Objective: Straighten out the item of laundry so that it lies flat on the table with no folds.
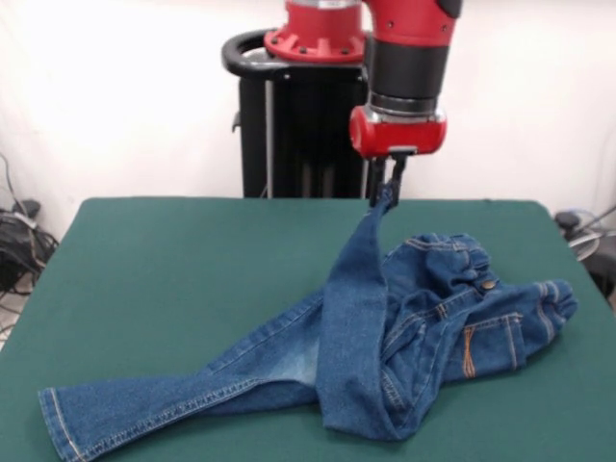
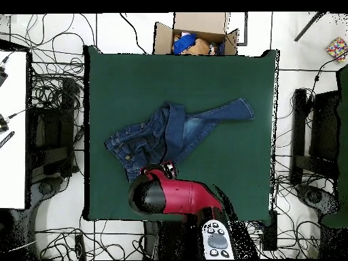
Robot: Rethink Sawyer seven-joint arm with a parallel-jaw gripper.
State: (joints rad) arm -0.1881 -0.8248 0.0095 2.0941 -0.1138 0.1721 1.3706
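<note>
A: Front view, left side: what is seen on the table (image 1: 173, 260)?

B: One leg of the jeans (image 1: 385, 327) is laid flat toward the near left corner, hem near the left edge.

A: Centre?

B: The other leg is lifted off the felt, drawn up in a narrow strip. Its tip is pinched between the closed fingers of the gripper (image 1: 388, 192), held above the table's far half.

A: Right?

B: The gathered waistband and seat are bunched in folds, resting on the green top.

A: Overhead?

B: A cardboard box (image 2: 197, 32) is noted beyond the table's edge.
</note>
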